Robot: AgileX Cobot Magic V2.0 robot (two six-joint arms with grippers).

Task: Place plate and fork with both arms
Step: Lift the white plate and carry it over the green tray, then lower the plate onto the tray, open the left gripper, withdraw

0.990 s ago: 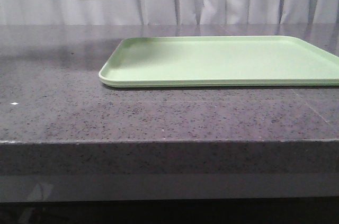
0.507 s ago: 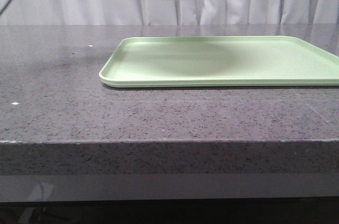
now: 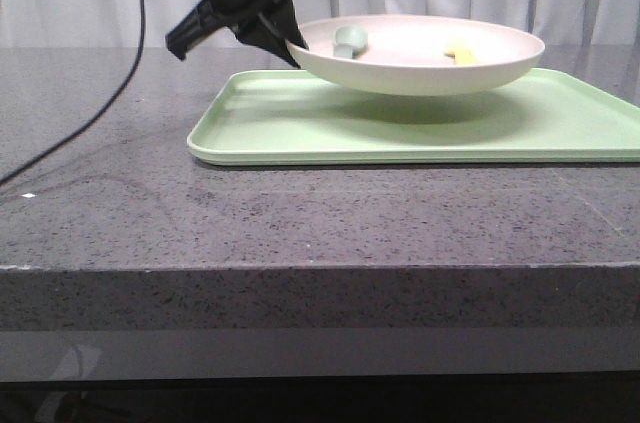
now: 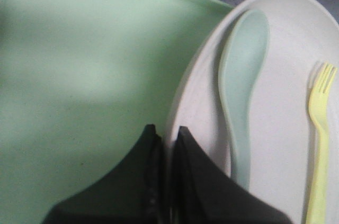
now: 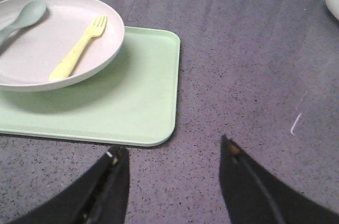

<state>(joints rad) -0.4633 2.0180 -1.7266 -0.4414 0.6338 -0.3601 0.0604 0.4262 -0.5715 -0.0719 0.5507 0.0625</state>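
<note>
Pinched at its rim by the left gripper (image 4: 165, 144), the plate (image 3: 420, 68) is held just above the tray (image 3: 300, 133), with the fork (image 5: 78, 49) and spoon (image 4: 241, 81) inside; tilting could spill them. The right gripper (image 5: 172, 152) is held partly open, empty

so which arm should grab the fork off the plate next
Probably the right. The right gripper is open and empty, over the bare table beside the tray. The left gripper is shut on the plate's rim, above the tray. The fork lies on the plate.
</note>
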